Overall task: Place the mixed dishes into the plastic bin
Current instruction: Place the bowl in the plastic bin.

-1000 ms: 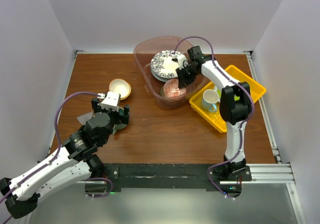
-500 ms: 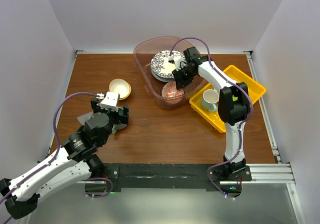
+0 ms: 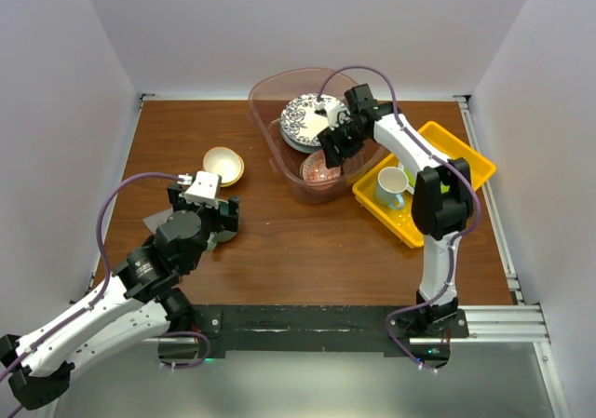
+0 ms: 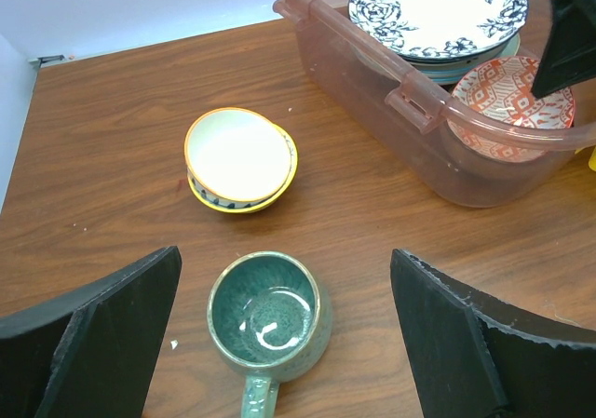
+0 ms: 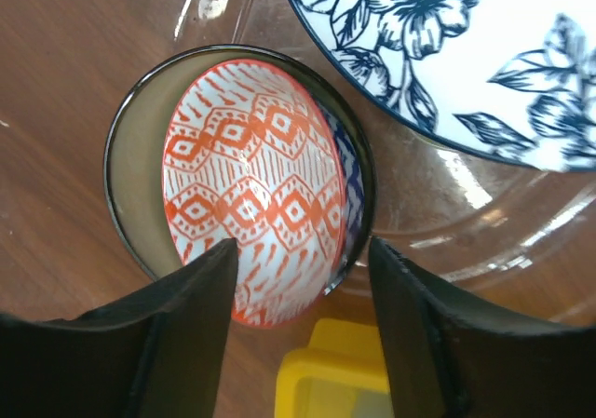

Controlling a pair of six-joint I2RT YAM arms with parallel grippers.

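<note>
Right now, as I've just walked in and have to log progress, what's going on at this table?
Two robot arms are unloading dishes from the plastic bin. The right gripper hangs open over the red patterned bowl, which lies inside a dark-rimmed dish in the bin, beside the blue floral plate. The left gripper hovers open above the teal mug, which stands on the table with the tan bowl beyond it. Neither is in the bin.
</note>
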